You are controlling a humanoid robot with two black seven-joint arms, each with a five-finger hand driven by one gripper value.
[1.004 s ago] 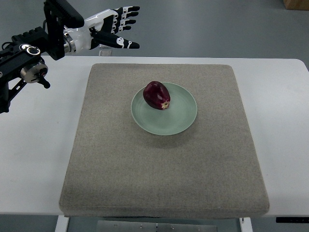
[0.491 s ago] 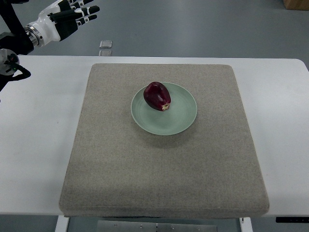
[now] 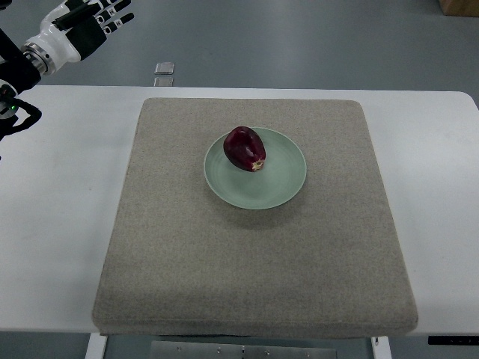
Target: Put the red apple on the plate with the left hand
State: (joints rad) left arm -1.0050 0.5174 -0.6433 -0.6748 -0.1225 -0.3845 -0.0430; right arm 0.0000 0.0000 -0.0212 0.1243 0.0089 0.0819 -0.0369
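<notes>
Glossy red apple [image 3: 244, 148] rests on smooth round plate [image 3: 277, 183]; left robot hand [image 3: 82, 22] released, empty.

A dark red apple [image 3: 244, 148] is lying on its side at about ten o'clock on the pale green plate [image 3: 278, 188], which is sitting mid-mat on the grey felt mat [image 3: 187, 262] over the white table [image 3: 52, 224], while the left hand [image 3: 82, 22] is hovering empty, fingers loosely extended, off at the table's eleven o'clock corner.

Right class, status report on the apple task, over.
Left hand open, empty, top left off the table. Right arm out of view. Apple on plate. Nothing in the way.
</notes>
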